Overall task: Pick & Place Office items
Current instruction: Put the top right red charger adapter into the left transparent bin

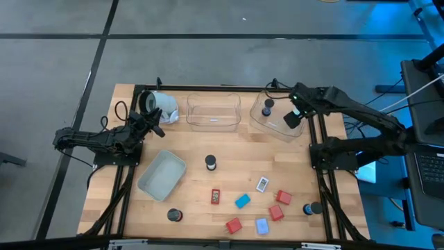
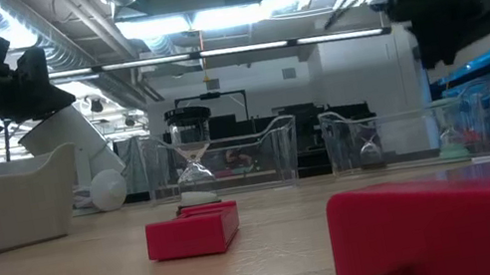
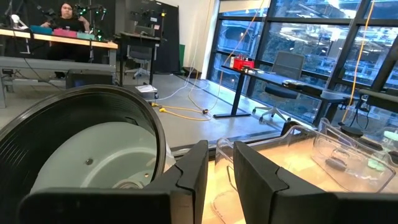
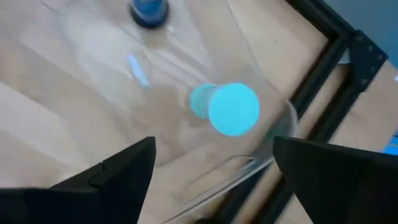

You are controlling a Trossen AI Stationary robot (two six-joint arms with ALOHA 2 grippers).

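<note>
Wooden table [image 1: 201,184] takes up the middle of the high view, seen from above. At about one o'clock the right gripper [image 1: 292,119] hangs over a clear plastic tray [image 1: 277,128] at the far right corner; a small black-capped hourglass [image 1: 267,107] stands inside it. The gripper covers part of this tray, so what lies under it is hidden here. At about ten o'clock the left gripper [image 1: 154,125] is beside a large white cylinder with a dark end [image 1: 158,104], which lies on its side. A second clear tray [image 1: 213,112] is at twelve o'clock, and a grey-blue tray [image 1: 161,174] at about nine. The office items are spread over the near half: red blocks [image 1: 234,226], blue blocks [image 1: 242,201], a small card [image 1: 262,184] and short black cylinders [image 1: 210,162].

From table height, a red block [image 2: 193,233] lies in the middle, and another one [image 2: 458,226], very near the camera, is cut off by the frame.

Past the left wrist's fingers [image 3: 186,180], which stand close together with a narrow gap and grip nothing, the cylinder's dark mouth [image 3: 81,149] shows only in part.

Through the right wrist camera the fingers [image 4: 118,171] stand wide apart and empty, and below them a mint-green round piece [image 4: 230,109] lies blurred inside the clear tray.
</note>
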